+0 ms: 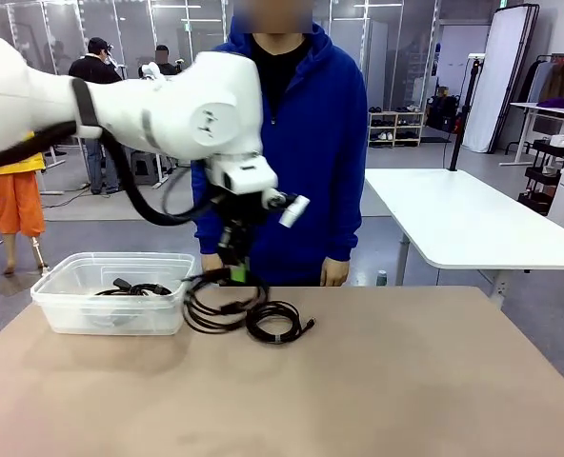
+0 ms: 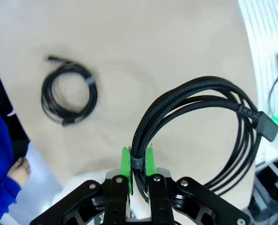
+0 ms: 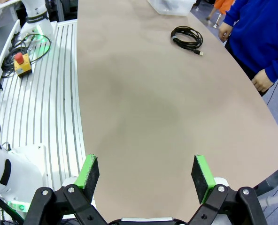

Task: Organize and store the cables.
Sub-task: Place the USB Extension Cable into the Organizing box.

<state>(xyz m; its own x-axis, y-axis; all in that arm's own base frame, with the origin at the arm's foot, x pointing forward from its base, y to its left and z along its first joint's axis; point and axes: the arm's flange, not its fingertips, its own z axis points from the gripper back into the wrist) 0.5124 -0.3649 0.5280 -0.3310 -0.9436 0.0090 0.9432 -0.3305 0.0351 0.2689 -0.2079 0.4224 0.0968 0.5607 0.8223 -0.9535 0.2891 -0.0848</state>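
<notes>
Three coils of cable are in play on the tan table (image 1: 406,381). One thick braided coil (image 2: 200,122) hangs from the left gripper (image 2: 138,161), whose green pads are pressed together on its taped bundle; in the front view this coil (image 1: 215,305) dangles below the gripper (image 1: 232,271) just to the right of the clear plastic bin (image 1: 72,319), its lower loops well above the tabletop. A chunky plug (image 2: 266,126) sits at one end of the held coil. A second, thinner coil (image 1: 277,322) lies flat on the table just right of the hanging one, near the far edge, with a small connector sticking out to the right; the left wrist view shows it (image 2: 68,96) lying apart from the held bundle. A third dark cable (image 1: 134,288) lies inside the bin at the far left of the table. The right gripper (image 3: 146,173) hovers over bare tabletop with its pads spread wide and nothing between them. A person in a blue hoodie (image 1: 311,143) stands at the far side, hands (image 1: 334,273) hanging by the table edge.
</notes>
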